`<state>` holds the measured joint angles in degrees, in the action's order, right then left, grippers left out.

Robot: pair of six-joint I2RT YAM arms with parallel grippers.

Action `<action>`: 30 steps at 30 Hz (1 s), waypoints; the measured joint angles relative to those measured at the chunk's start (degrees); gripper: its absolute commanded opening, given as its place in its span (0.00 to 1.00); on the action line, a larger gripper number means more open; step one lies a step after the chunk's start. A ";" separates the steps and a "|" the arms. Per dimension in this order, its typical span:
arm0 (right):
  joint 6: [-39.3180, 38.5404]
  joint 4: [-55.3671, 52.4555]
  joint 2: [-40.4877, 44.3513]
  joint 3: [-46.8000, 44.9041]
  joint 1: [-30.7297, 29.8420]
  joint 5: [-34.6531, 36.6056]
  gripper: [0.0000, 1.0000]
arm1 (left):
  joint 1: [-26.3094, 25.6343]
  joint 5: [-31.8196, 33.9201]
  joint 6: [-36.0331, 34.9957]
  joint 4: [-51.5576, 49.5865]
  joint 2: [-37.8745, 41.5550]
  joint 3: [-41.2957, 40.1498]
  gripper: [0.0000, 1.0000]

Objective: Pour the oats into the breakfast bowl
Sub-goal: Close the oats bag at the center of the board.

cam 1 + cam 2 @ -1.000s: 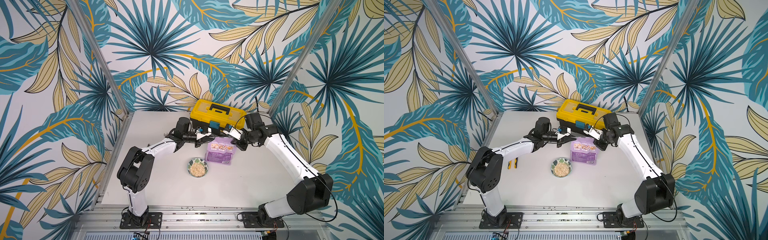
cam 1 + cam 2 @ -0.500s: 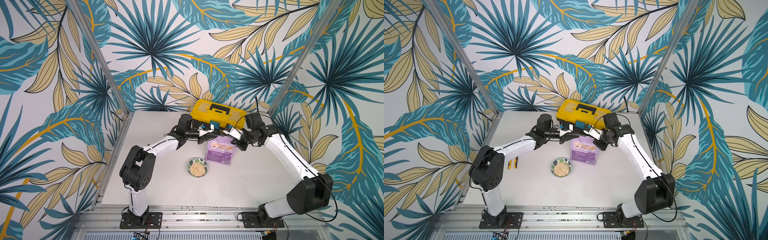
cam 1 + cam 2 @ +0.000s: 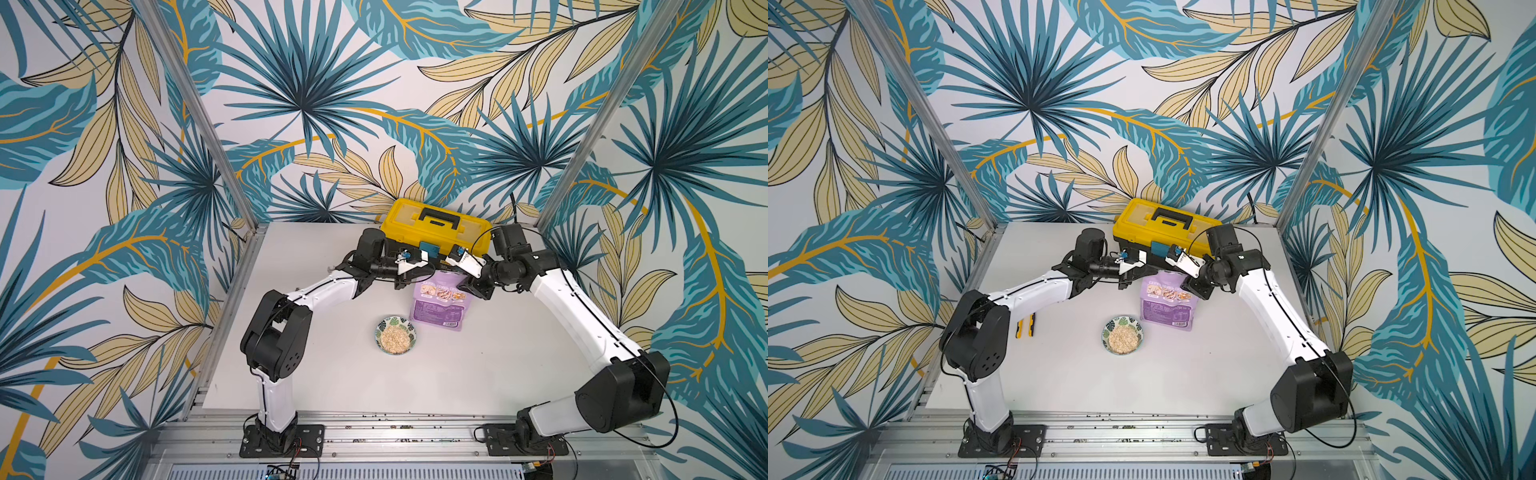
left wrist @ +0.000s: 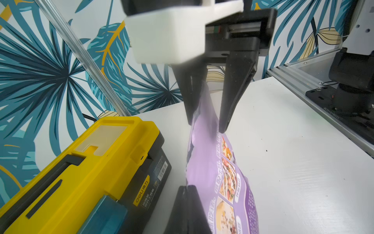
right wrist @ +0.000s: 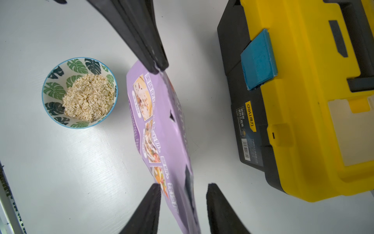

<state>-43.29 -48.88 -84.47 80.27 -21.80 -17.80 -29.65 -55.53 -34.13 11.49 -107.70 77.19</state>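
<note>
The lilac pouch (image 3: 439,309) (image 3: 1167,305) stands upright on the white table, just in front of the toolbox. My left gripper (image 4: 187,187) (image 5: 156,67) is shut on one top corner of the pouch (image 4: 212,172). At the other top corner my right gripper (image 5: 183,185) (image 4: 206,125) is open, a finger on each side of the pouch (image 5: 162,125). The breakfast bowl (image 3: 409,330) (image 3: 1109,328) (image 5: 54,91), with leaf pattern, sits in front of the pouch and holds a heap of oats (image 5: 88,97) (image 3: 395,338).
A yellow-and-black toolbox (image 3: 434,224) (image 3: 1163,228) (image 4: 81,172) (image 5: 313,101) stands close behind the pouch at the back of the table. A small yellow-and-black hand tool (image 3: 1025,326) lies near the left arm's base. Metal frame posts bound the table.
My left gripper has moved in to the pouch's top corner and shut on it. My right gripper has opened and let go of its corner. The pouch and bowl stay in place.
</note>
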 measured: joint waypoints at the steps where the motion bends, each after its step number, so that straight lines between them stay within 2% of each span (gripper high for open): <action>1: 0.00 0.07 -0.07 0.17 -0.09 -0.11 0.47 | 0.00 0.00 0.00 0.00 0.00 0.00 0.00; 2: -0.02 0.17 -0.22 0.44 -0.17 -0.26 0.45 | 0.00 0.00 0.00 0.00 0.00 0.00 0.00; 3: -0.02 0.28 -0.44 0.81 -0.26 -0.31 0.39 | 0.00 -0.02 0.00 0.00 0.00 0.00 0.00; 7: -0.52 0.68 -1.92 1.84 -0.48 -0.74 0.03 | 0.00 0.00 0.02 0.00 0.00 0.00 0.00; 8: -0.57 0.52 -2.23 1.86 -0.50 -0.96 0.00 | 0.00 0.09 0.02 0.02 0.00 0.00 0.00; 11: -0.87 0.52 -2.34 1.88 -0.59 -1.03 0.01 | 0.02 0.22 0.02 -0.13 0.00 0.00 0.00; 13: -1.01 0.55 -2.34 1.92 -0.59 -1.14 0.20 | 0.02 0.22 0.02 -0.11 0.00 0.00 0.00; 14: -0.98 0.55 -2.34 1.95 -0.59 -1.18 0.24 | 0.02 0.20 0.07 -0.09 0.00 0.00 0.00; 19: -1.51 0.59 -2.60 2.82 -0.90 -1.99 0.29 | 0.00 0.02 0.48 0.15 0.00 0.00 0.00; 21: -1.60 0.61 -3.28 3.39 -1.18 -2.25 0.24 | 0.00 0.02 0.61 0.17 0.00 0.00 0.00; 23: -1.81 0.59 -4.42 3.91 -1.49 -2.62 0.04 | 0.00 0.04 0.74 0.17 0.00 0.00 0.00; 24: -1.73 0.31 -4.90 4.09 -1.57 -2.84 0.00 | 0.00 0.22 0.72 0.17 0.00 0.00 0.00; 28: -2.49 0.31 -4.96 4.22 -1.60 -2.64 0.00 | 0.04 0.44 0.70 0.09 0.00 0.00 0.00; 29: -2.62 0.48 -4.76 3.98 -1.60 -2.62 0.09 | 0.04 0.39 0.70 0.11 0.00 0.00 0.00; 30: -2.69 0.61 -4.48 3.69 -1.62 -2.51 0.26 | 0.00 0.35 0.68 0.09 0.00 0.00 0.00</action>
<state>-45.98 -48.27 -88.95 83.96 -23.42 -20.32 -29.65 -55.18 -33.45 11.57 -107.70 77.19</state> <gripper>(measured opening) 0.084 0.040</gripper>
